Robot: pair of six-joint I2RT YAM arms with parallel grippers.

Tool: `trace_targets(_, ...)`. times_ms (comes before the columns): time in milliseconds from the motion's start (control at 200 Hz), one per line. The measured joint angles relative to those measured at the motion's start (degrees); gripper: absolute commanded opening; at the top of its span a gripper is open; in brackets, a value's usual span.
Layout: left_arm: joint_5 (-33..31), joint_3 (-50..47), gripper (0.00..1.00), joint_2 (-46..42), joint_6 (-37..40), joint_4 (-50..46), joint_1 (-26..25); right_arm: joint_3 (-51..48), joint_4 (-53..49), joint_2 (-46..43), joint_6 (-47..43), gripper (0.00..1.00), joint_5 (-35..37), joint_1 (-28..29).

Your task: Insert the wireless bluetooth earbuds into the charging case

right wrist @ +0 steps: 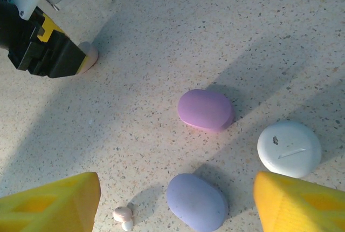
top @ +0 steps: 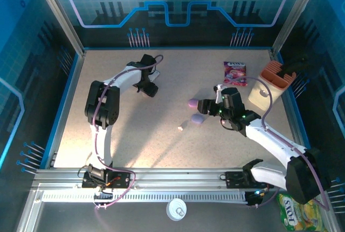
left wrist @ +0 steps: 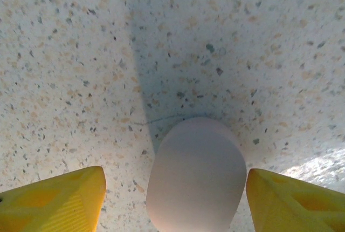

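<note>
Earbud: pinkish piece, laid on table just beside lavender case.
Left gripper: fingers spread, pale pink case framed between them.
Right gripper: fingers spread apart above lavender case.

A purple snack packet lies flat on the speckled surface, near a beige tub at the far right edge. A green-and-yellow packet sits beyond the near right corner.

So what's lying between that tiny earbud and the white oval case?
A bluish-lilac oval case sits between the earbud and the white case, touching neither. The right wrist view shows this.
</note>
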Motion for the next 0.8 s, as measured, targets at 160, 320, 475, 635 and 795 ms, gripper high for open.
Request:
trace_targets(160,-1.49,0.02,0.59,0.87,1.18,-1.14,0.0,-0.28,0.33,0.2,0.07,0.75,-0.33,-0.79)
trace_targets(320,-1.68,0.04,0.5,1.09,1.55,-1.42,0.0,-0.55,0.83,0.39,0.28,0.74,-0.57,-1.25)
trace_targets(475,-1.84,0.04,0.39,1.46,1.92,-1.53,0.0,-0.57,1.16,0.39,0.5,0.74,-0.92,-1.68)
trace_targets(635,-1.86,-0.15,0.33,1.2,1.88,-1.11,0.0,-0.57,1.16,0.39,0.9,0.74,-1.44,-2.01)
trace_targets(795,-1.6,-3.32,0.33,-0.83,1.84,1.55,0.0,-0.52,1.14,0.48,0.92,0.74,-2.45,-2.08)
